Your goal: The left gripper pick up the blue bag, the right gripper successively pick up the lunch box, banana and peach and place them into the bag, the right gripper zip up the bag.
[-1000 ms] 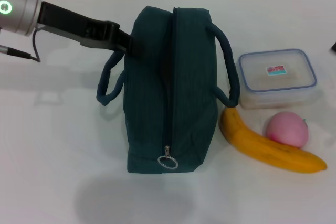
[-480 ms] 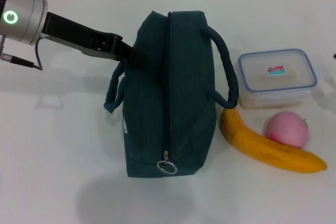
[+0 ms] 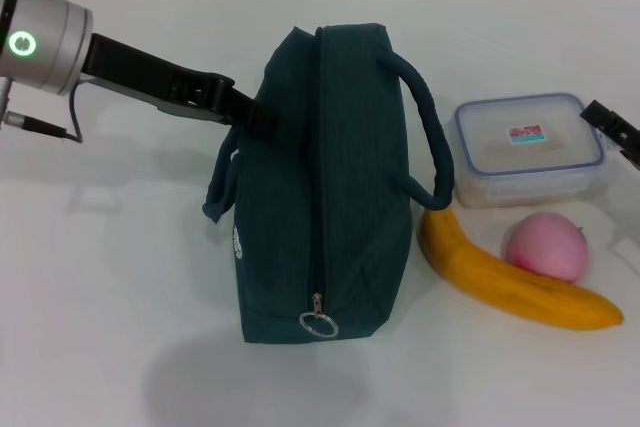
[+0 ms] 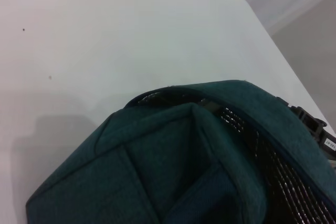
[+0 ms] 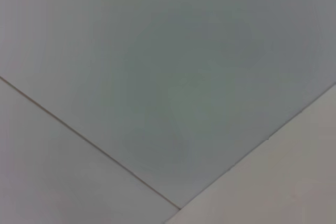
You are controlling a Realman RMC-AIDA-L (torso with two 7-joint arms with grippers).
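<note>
The blue bag [image 3: 330, 177] stands in the middle of the white table, zip open, with its ring pull [image 3: 318, 322] at the near end. My left gripper [image 3: 252, 115] is shut on the bag's left side by the left handle [image 3: 222, 182]. The bag's fabric fills the lower part of the left wrist view [image 4: 173, 171]. The clear lunch box [image 3: 527, 147] with a blue rim, the banana [image 3: 510, 282] and the pink peach [image 3: 545, 247] lie to the right of the bag. A tip of my right gripper [image 3: 612, 129] shows at the right edge, over the lunch box's right end.
The bag's right handle [image 3: 430, 137] arches toward the lunch box and the banana's end. The right wrist view shows only plain pale surfaces with seam lines. The white table [image 3: 110, 277] extends to the left of and in front of the bag.
My left gripper has moved right and slightly down with the bag's side, and the bag has turned more upright. My right gripper has come into view at the right edge.
</note>
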